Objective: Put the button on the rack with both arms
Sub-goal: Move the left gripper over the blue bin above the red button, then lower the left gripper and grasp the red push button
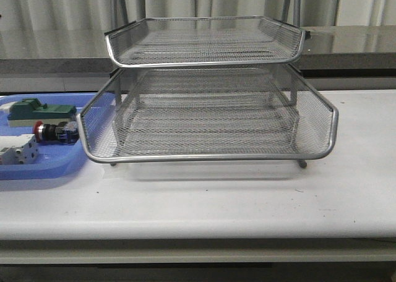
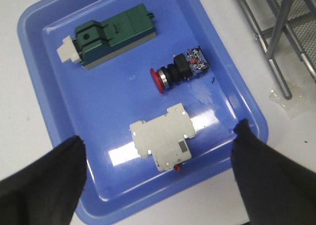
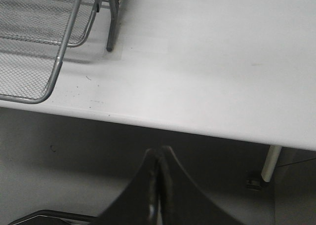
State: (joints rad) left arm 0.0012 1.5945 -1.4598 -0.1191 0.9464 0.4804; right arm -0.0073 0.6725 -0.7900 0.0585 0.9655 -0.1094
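Observation:
The red-headed button [image 2: 178, 72] lies on its side in the blue tray [image 2: 64, 18]; it also shows in the front view [image 1: 54, 132], left of the rack. The silver wire-mesh rack [image 1: 210, 112] stands mid-table, its tiers bare. My left gripper [image 2: 158, 161] hangs above the tray's near end, open wide and empty, its fingers [image 2: 47, 180] either side of the white block [image 2: 163, 142]. My right gripper [image 3: 159, 158] is shut and empty, above and in front of the table's front edge, right of the rack's corner [image 3: 29, 57]. Neither arm shows in the front view.
A green block [image 2: 111, 35] lies at the tray's far end, also in the front view [image 1: 43, 111]. The white block shows there too [image 1: 18, 152]. A rack leg [image 2: 279, 77] stands beside the tray. The table's front edge [image 3: 197, 129] is near the right gripper.

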